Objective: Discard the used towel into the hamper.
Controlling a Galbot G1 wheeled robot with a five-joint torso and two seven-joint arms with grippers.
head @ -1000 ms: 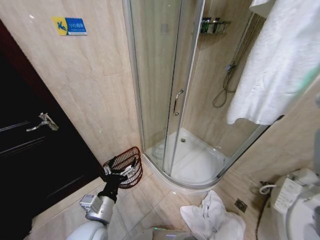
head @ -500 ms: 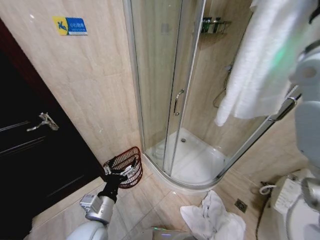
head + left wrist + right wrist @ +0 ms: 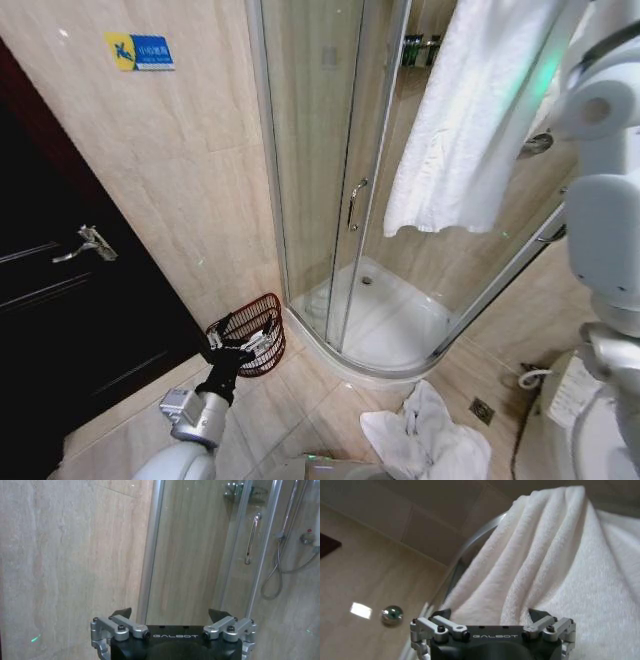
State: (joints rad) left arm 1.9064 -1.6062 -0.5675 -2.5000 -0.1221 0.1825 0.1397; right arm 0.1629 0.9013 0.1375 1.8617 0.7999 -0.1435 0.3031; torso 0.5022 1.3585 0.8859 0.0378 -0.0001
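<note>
The used towel (image 3: 470,120), white and long, hangs at the upper right of the head view in front of the shower glass. It dangles from the top rail of the shower. In the right wrist view the towel (image 3: 545,566) drapes over and between the jaws of my right gripper (image 3: 490,615), which is open. The hamper (image 3: 252,325), a small dark reddish-brown openwork basket, stands on the floor by the shower's left edge. My left gripper (image 3: 230,345) hangs low just in front of the hamper, and in its wrist view that gripper (image 3: 170,613) is open and holds nothing.
A curved glass shower cabin (image 3: 340,200) with a raised white tray fills the middle. A dark door (image 3: 70,300) with a lever handle stands at the left. Another crumpled white towel (image 3: 425,435) lies on the floor tiles, and a toilet (image 3: 590,410) sits at the lower right.
My right arm has swung left across the head view, and the hanging towel has shifted from the right edge toward the middle. The left arm and the hamper have not moved.
</note>
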